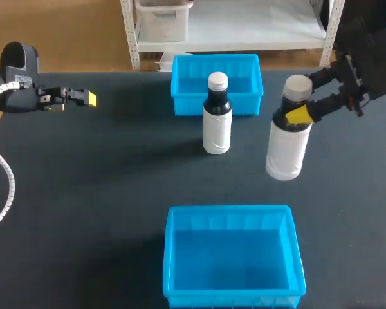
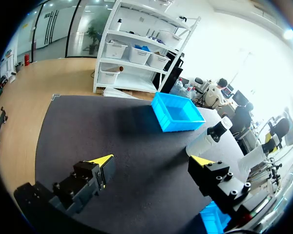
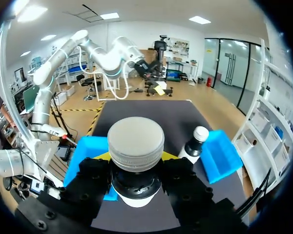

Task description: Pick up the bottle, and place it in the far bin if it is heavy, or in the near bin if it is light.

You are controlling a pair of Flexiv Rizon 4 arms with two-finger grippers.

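Observation:
A white bottle (image 1: 287,145) with a dark neck and a grey cap (image 3: 136,141) hangs slightly tilted above the table at the right. My right gripper (image 1: 296,111) is shut on its neck, a black finger (image 3: 185,183) on each side. A second, similar bottle (image 1: 217,119) stands upright in front of the far bin (image 1: 180,87), also visible as the standing bottle (image 3: 193,144) ahead of that gripper. The near bin (image 1: 174,257) sits empty at the front. My left gripper (image 1: 83,98) is at the far left, open and empty (image 2: 151,163).
The far bin (image 2: 178,113) and the standing bottle (image 2: 205,140) lie ahead of the left gripper across bare dark mat. Open table stretches between the two bins and along the left side.

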